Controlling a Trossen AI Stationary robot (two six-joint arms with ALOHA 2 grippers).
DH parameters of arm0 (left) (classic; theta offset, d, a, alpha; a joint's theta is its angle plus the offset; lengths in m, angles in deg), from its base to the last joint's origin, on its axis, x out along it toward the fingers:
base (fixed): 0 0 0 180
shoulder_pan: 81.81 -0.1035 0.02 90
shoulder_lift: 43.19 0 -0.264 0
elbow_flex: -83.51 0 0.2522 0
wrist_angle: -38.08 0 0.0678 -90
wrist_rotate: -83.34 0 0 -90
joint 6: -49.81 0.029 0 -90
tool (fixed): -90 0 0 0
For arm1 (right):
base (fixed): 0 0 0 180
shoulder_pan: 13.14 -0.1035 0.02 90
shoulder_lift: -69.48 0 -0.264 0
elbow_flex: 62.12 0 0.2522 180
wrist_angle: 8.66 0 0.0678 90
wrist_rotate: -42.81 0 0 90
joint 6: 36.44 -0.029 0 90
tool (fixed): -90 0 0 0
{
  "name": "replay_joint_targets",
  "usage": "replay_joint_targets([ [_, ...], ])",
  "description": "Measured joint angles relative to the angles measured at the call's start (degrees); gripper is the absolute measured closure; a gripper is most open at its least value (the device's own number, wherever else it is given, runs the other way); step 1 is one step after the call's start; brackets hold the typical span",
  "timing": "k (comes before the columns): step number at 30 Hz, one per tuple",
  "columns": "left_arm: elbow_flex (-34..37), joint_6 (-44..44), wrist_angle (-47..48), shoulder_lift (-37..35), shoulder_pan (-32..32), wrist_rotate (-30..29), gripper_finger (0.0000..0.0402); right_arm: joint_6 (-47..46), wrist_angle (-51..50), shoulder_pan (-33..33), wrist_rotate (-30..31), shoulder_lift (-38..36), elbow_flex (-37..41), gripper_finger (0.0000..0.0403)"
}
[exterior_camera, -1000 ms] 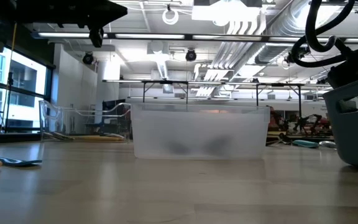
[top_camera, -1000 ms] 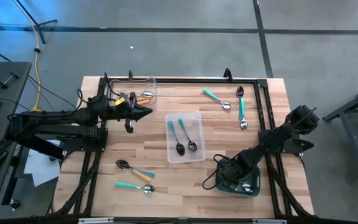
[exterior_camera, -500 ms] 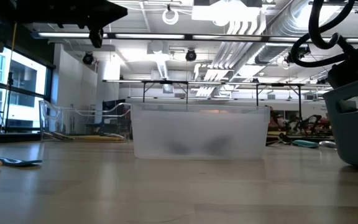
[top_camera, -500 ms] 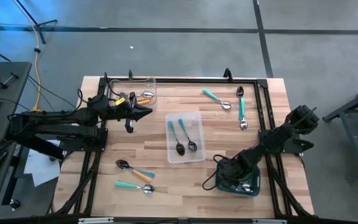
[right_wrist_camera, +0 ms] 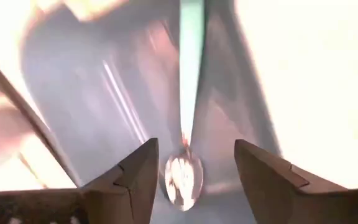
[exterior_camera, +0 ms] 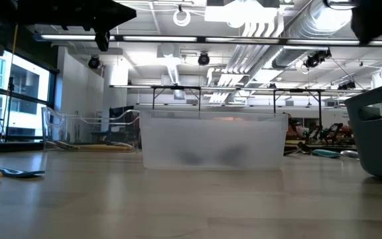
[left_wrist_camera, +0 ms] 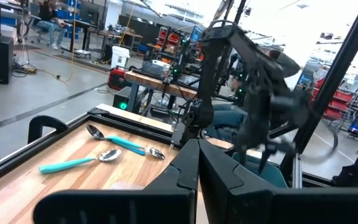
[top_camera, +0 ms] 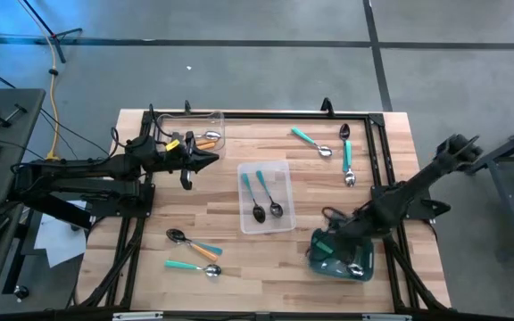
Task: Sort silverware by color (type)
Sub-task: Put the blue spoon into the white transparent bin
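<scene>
Our right gripper (right_wrist_camera: 191, 171), jaws spread, hangs over a spoon (right_wrist_camera: 184, 177) lying in the bin (top_camera: 328, 260), apparently sorted. Our left gripper (top_camera: 211, 160) waits pressed shut beside the tray (top_camera: 214, 119).

My high cam looked straight down on the whole bench (top_camera: 239, 245) and both arms. Low cam sat at bench level, facing across to the room, close behind the clear tray (exterior_camera: 213, 141); both shared that tray. Left wrist cam looked forward across the bench toward the right arm. Right wrist cam pointed down, very near, into the teal bin (right_wrist_camera: 73, 112).
</scene>
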Motion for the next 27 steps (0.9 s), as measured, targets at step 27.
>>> replay_joint_targets([
  [27,0.0,-0.07,-0.04,0.01,0.0,-1.49,0.0401,18.33,10.96,0.98,33.2,-14.81,-0.02,0.0208],
])
